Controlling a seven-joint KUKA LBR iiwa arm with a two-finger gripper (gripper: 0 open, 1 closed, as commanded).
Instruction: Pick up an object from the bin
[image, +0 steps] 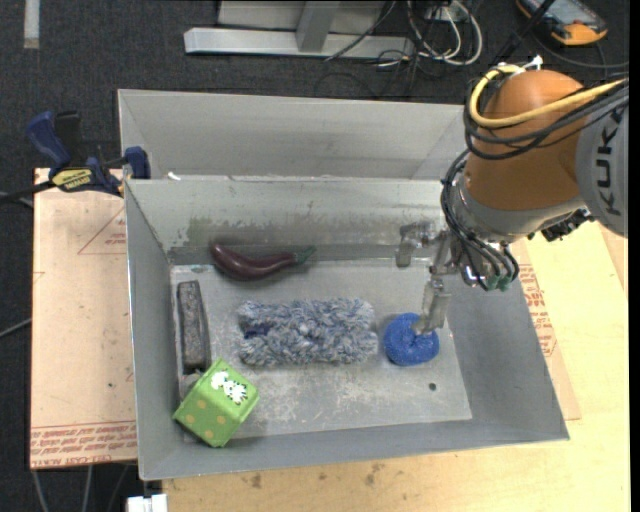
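Grey metal bin (300, 405): flat scuffed floor, sloped walls; arm (520, 130) leans in over right wall; shaggy blue-grey roll (305, 332) mid-floor, long axis left-right, right end just beside blue lump; purple aubergine (250, 261) along back wall; dark bar (191, 322) and green die (216, 404) at left, close together; small blue lump (410, 344) right of centre, roundish, no clear long axis; gripper (432, 322) down at lump's right edge, lump just left of it; wide or narrow cannot be told; bare floor right and front of lump.
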